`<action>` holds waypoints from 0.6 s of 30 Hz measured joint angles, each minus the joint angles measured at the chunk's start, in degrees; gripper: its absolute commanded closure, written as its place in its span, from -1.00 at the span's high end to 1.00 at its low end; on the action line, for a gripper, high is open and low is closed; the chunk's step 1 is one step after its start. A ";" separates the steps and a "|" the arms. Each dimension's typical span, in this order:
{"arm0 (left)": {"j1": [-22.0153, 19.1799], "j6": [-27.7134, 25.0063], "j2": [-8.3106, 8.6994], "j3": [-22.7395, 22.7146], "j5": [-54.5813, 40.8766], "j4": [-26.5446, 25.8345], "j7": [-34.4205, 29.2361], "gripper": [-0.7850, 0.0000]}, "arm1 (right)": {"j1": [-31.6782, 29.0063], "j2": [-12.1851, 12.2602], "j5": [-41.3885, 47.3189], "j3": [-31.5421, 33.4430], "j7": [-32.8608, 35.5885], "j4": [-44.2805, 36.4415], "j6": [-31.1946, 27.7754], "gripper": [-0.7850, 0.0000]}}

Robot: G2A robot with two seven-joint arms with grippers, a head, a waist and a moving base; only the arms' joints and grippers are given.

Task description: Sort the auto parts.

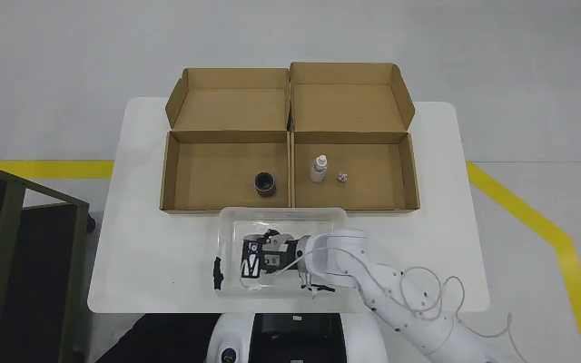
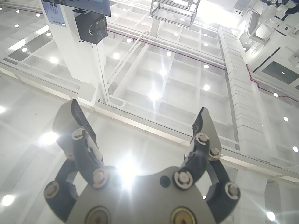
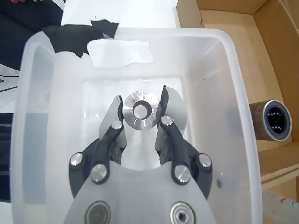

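Right claw (image 3: 142,99) grips metal ring (image 3: 150,118) inside clear bin (image 3: 234,54).

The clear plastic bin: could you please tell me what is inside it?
The right gripper, shut on a silver metal ring with a central hole. Its body hides some of the floor of the bin.

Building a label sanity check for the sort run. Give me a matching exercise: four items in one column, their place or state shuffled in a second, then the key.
Items
1. metal ring
2. dark cylindrical bearing
3. white bottle
4. left gripper

Place or state
A. open, holding nothing
B. in the right-hand cardboard box of the top view
C. between the right gripper fingers, inside the clear bin
D. in the left-hand cardboard box of the top view

Pairs: 1-C, 2-D, 3-B, 4-A
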 measured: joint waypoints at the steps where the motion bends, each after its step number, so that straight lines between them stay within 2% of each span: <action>1: 0.00 0.00 0.00 0.00 0.00 0.00 0.00 1.00 | -0.28 0.11 0.28 0.35 -0.05 -0.57 -0.29 -1.00; 10: 0.00 0.00 0.00 0.00 0.00 0.00 0.00 1.00 | -3.63 1.63 4.54 5.59 -2.47 -6.86 -3.51 -1.00; 18: 0.00 0.00 0.00 0.00 0.00 0.00 0.00 1.00 | -6.93 3.29 11.39 13.23 -6.60 -13.22 -6.58 -1.00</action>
